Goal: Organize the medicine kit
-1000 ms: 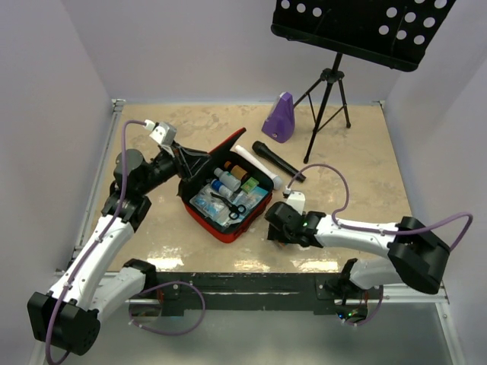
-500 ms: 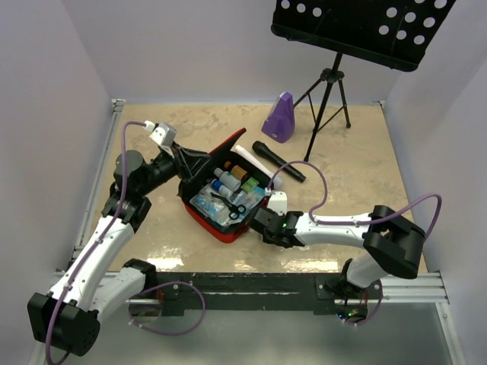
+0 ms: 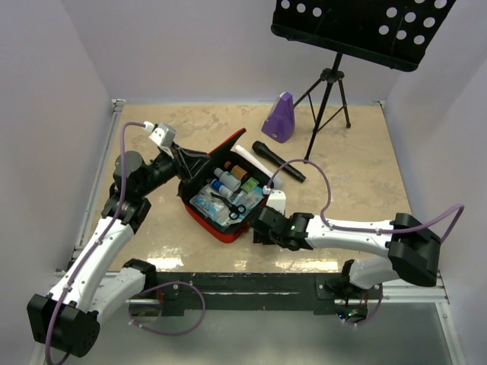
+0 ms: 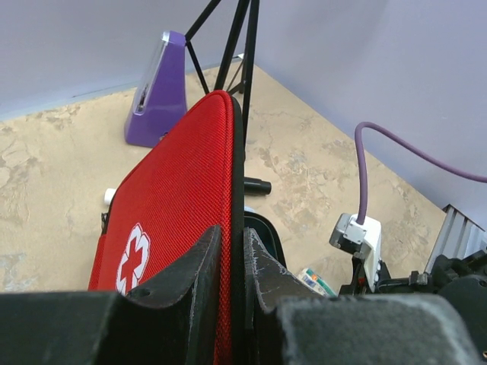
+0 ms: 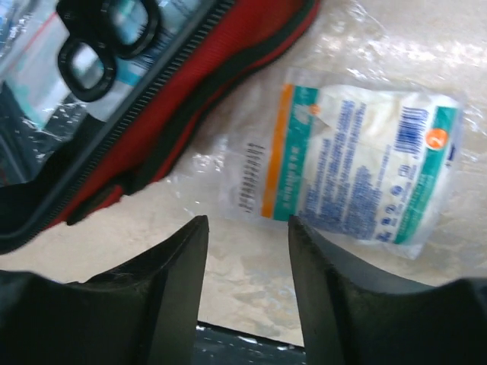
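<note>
Two arms work over a beige tabletop [image 3: 358, 167]. A black music stand [image 3: 342, 38] is far beyond both sets of fingers. The red medicine kit [image 3: 221, 224] lies open mid-tabletop. Its raised lid is pinched edge-on between the left fingers [image 4: 205, 266], white cross facing outward. A purple metronome [image 4: 156, 91] sits well past those fingers, behind the lid. A black microphone [image 3: 278, 161] lies beyond the right fingers [image 5: 190, 251], on the kit's far side. The right fingers are spread apart, nothing held, tips low over the tabletop. A sealed white packet [image 5: 358, 167] with teal and orange print is just ahead of them, beside the kit's red wall. Black-handled scissors [image 5: 103, 46] are inside the kit, ahead-left.
</note>
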`<state>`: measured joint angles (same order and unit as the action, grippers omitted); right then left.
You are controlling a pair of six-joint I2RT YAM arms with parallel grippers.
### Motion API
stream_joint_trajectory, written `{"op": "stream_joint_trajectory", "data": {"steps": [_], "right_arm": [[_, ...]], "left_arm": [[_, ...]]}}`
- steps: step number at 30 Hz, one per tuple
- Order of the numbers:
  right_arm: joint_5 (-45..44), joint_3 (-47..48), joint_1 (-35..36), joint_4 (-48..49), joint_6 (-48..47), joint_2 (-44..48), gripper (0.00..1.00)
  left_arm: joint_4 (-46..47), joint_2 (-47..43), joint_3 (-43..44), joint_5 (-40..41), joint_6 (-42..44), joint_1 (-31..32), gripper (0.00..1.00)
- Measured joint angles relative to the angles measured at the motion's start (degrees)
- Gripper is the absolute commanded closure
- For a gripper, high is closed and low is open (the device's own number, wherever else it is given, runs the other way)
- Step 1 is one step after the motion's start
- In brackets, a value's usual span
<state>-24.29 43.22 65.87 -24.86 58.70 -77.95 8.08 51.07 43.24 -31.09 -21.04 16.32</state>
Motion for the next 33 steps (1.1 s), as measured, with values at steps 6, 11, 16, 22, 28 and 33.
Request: {"op": "stream_joint_trajectory", "data": {"steps": [6, 11, 16, 22, 28, 33], "right_arm": [[-0.17, 3.45, 0.42, 0.44, -0.26, -7.39, 0.48], [-0.68, 4.15, 0.61, 0.17, -0.13, -11.72, 0.49], [-2.03, 4.33, 0.85, 0.11, -0.35, -12.41, 0.68], [-2.95, 3.34, 0.98, 0.02, -0.87, -11.78, 0.93], [-3.02, 2.71, 0.98, 0.33, -1.29, -11.28, 1.00], [-2.58, 0.85, 1.33, -2.82, 1.11, -7.56, 0.76]], "left_arm": [[-0.20, -0.15, 0.00, 0.02, 0.02, 0.00, 0.87], [-0.31, -0.24, -0.02, 0.09, 0.04, 0.00, 0.86], [-0.31, -0.24, -0.02, 0.22, 0.04, 0.00, 0.87], [-0.33, -0.24, -0.02, 0.24, 0.04, 0.00, 0.86], [-0.37, -0.28, -0.02, 0.24, 0.04, 0.00, 0.86], [-0.50, -0.52, -0.02, 0.57, 0.11, 0.00, 0.87]]}}
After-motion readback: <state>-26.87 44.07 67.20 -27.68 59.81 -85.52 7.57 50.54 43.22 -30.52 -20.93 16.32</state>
